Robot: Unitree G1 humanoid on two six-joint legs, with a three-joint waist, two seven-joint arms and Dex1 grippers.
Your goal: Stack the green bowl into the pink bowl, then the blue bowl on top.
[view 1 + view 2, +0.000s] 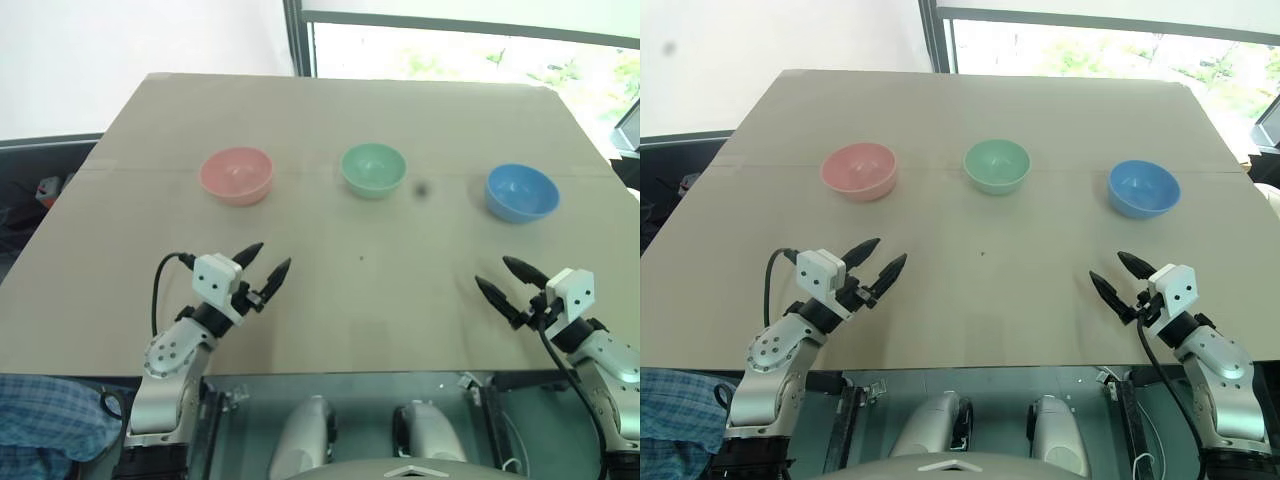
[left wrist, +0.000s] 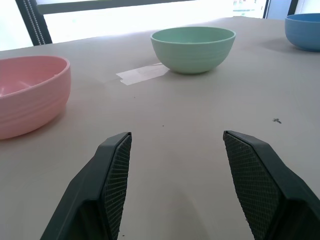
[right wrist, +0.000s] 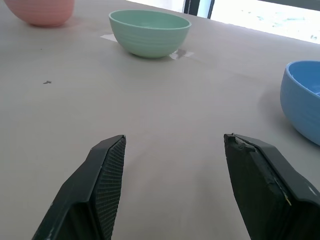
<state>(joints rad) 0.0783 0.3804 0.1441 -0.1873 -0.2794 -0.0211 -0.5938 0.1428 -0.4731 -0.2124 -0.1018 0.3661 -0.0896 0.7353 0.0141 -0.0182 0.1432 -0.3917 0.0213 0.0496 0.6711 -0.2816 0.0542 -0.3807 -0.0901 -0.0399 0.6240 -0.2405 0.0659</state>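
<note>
While bowls sit apart, left hand (image 1: 265,262) empty, spread

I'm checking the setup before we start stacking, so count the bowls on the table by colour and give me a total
Pink bowl: 1
Green bowl: 1
Blue bowl: 1
Total: 3 bowls, standing apart in a row on the table, none stacked yet.

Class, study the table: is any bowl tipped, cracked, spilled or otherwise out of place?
Nothing stands out. The pink bowl, green bowl and blue bowl stand upright, apart, in a row on the table, looking intact.
</note>
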